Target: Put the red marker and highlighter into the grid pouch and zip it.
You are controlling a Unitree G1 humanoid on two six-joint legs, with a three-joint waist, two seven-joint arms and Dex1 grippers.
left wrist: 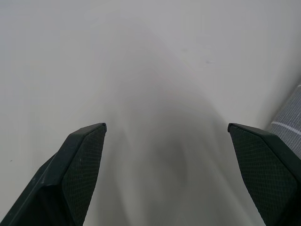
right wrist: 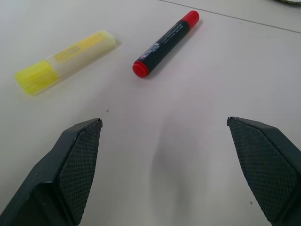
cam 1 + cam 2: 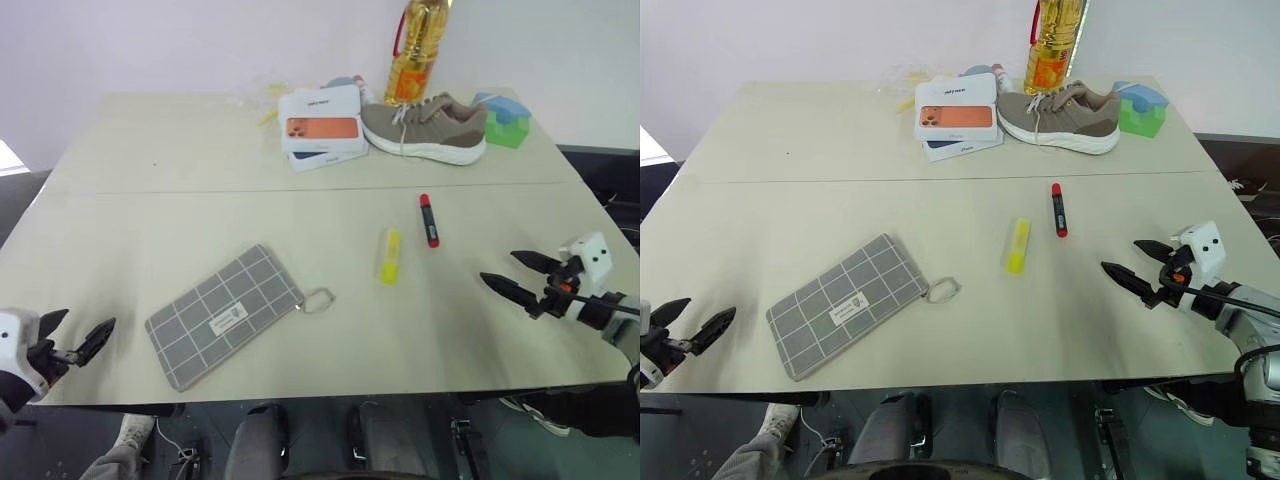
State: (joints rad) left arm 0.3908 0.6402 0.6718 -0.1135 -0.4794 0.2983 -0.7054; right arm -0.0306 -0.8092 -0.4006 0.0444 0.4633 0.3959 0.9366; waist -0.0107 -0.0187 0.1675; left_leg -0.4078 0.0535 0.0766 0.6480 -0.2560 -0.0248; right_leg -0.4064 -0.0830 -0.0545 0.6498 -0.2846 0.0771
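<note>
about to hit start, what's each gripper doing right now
left gripper: open, holding nothing
right gripper: open, holding nothing

A: Where do the two eye views sit?
B: High above the desk's [image 3: 300, 200] near edge, looking forward and down; both share the whole top.
A: And the wrists?
B: Low, close over the desk; the right one faces the red marker [image 2: 165, 43], which the eye views share.
</note>
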